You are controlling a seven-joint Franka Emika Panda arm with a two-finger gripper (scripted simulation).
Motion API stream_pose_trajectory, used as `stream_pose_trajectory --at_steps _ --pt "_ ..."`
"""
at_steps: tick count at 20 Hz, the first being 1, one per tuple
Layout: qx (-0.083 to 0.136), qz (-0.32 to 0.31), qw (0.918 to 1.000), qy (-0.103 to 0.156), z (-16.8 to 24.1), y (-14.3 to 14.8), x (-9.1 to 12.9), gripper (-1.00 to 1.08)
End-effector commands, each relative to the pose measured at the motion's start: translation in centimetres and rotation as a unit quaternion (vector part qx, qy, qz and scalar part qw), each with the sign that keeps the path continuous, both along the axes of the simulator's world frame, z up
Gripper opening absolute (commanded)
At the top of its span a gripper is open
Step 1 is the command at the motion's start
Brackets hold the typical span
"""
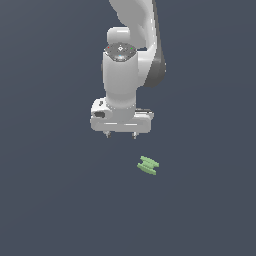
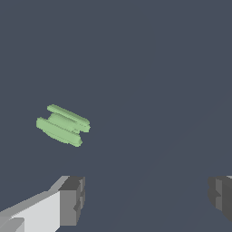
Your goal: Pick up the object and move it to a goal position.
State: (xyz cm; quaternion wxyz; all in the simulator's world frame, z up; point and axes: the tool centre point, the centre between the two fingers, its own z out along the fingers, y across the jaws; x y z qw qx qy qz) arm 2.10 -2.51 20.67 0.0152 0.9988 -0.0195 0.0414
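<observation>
Arm (image 1: pixel 135 30) cut off at top edge; end effector (image 2: pixel 145 199) fingers partly cropped.

Plain dark slate-blue ground (image 1: pixel 50 200), uniform edge to edge. No walls or furniture visible. Flat, even lighting throughout.

Both renders are evenly and rather dimly lit, with a flat slate-blue ground that shows no cast shadow, no glare and no texture. In the exterior view the white arm (image 1: pixel 122 75) is brightest on its front face and shades to grey along the exterior view's right, so light seems to come from the front and the exterior view's left. The green piece (image 1: pixel 148 165) shows only soft shading between its bars. Edges are slightly jagged and soft from low resolution. In the wrist view the pincer (image 2: pixel 147 199) fingers (image 2: pixel 72 200) look sharp, with no lens distortion or focus blur.
</observation>
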Motion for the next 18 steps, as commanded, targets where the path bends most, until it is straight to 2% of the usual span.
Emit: stream_pose_trajectory --at_steps 1,9,18 --pt "0.000 0.000 1.0000 0.000 0.0 0.0 0.0 1.00" --pt "-0.004 0.037 0.9993 0.009 -0.5 2.6 0.1 1.00" --pt "-0.005 0.052 0.9986 0.010 -0.8 2.9 0.2 1.00"
